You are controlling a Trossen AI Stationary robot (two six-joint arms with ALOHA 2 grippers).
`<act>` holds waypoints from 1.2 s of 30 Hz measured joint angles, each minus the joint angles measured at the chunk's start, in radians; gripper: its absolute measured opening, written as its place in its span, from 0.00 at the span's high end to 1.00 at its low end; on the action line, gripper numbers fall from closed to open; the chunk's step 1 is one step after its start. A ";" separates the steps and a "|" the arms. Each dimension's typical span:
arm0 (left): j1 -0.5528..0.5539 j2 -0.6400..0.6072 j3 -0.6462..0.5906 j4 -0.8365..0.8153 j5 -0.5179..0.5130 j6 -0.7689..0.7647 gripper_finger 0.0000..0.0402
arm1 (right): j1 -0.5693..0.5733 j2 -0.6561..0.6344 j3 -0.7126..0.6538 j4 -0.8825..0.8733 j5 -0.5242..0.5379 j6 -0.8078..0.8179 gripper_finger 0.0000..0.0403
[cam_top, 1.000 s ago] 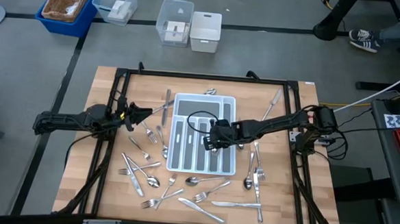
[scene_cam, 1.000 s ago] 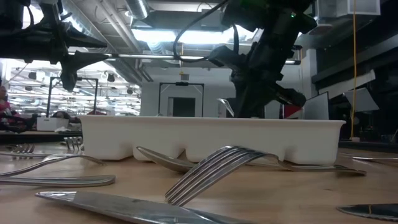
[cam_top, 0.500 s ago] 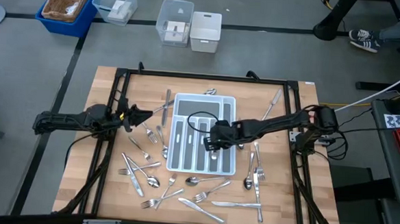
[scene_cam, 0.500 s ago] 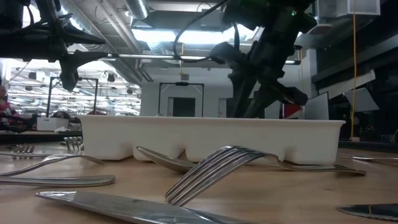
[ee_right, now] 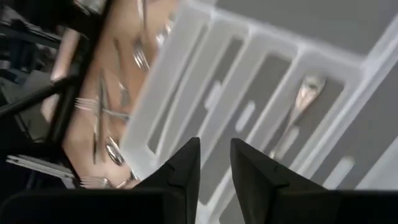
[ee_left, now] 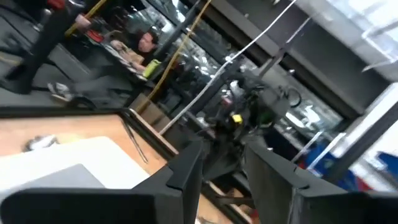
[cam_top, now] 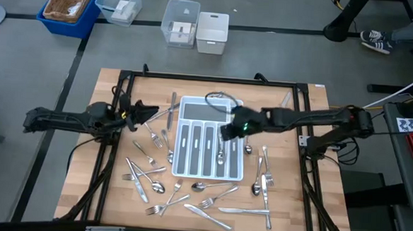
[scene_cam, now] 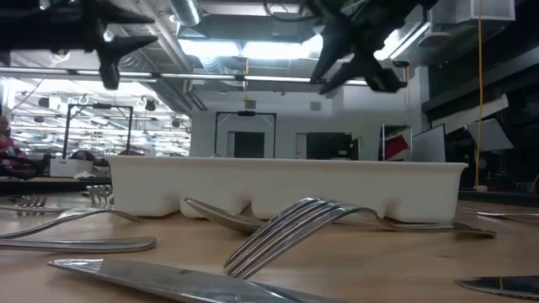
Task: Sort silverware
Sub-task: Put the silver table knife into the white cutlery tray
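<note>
A pale wooden counter (cam_top: 110,195) with a visible plank grain carries a white moulded plastic tray (cam_top: 210,105), rectangular with rounded corners and divided into long narrow slots lined in grey. One spoon (ee_right: 297,102) of shiny silver metal, slim with an oval bowl, lies in a grey slot of the tray; in the high view it shows in the slot second from the tray's right side (cam_top: 221,156). The rest of the silverware (cam_top: 209,204) is scattered loose on the counter around the tray: forks, spoons and knives to its left, in a thicker spread along its near edge, and a few more just right of it. In the low view a fork (scene_cam: 295,220) with curved tines lies close to the camera, a knife blade (scene_cam: 168,282) in front of it.

The right gripper (cam_top: 228,130) hangs above the tray's right half, raised clear of it, with the spoon in the slot just below and beside it. Its two dark, wedge-shaped fingers (ee_right: 181,163) stand slightly apart with a narrow gap between them, and nothing is between them. The left gripper (cam_top: 148,111) hovers over the counter just left of the tray, above a few loose pieces; its dark fingers (ee_left: 186,171) are spread and empty.
</note>
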 joint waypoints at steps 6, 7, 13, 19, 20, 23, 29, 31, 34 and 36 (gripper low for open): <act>0.038 0.235 0.261 -0.299 -0.048 0.053 0.72 | -0.098 -0.101 0.001 -0.003 -0.028 -0.136 0.78; 0.054 0.276 0.312 -0.407 -0.051 0.029 0.72 | -0.117 -0.119 0.000 -0.005 -0.046 -0.161 0.78; 0.189 0.510 0.545 -0.896 -0.035 -0.130 0.72 | -0.216 -0.235 0.000 -0.028 -0.103 -0.292 0.78; 0.345 0.720 0.591 -0.953 0.085 -0.135 0.72 | -0.280 -0.324 0.001 -0.073 -0.106 -0.371 0.78; 0.368 0.755 0.591 -0.953 0.107 -0.137 0.72 | -0.286 -0.334 0.001 -0.085 -0.106 -0.382 0.78; 0.430 0.857 0.591 -0.954 0.177 -0.137 0.72 | -0.299 -0.360 0.001 -0.109 -0.107 -0.411 0.78; 0.503 1.027 0.591 -0.921 0.236 -0.127 0.72 | -0.310 -0.372 0.001 -0.139 -0.108 -0.460 0.78; 0.519 1.069 0.591 -0.888 0.237 -0.109 0.72 | -0.310 -0.372 0.001 -0.141 -0.108 -0.469 0.78; 0.535 1.117 0.591 -0.830 0.237 -0.090 0.72 | -0.309 -0.372 0.001 -0.148 -0.109 -0.488 0.78; 0.545 1.141 0.591 -0.795 0.237 -0.081 0.72 | -0.309 -0.372 0.001 -0.150 -0.109 -0.488 0.78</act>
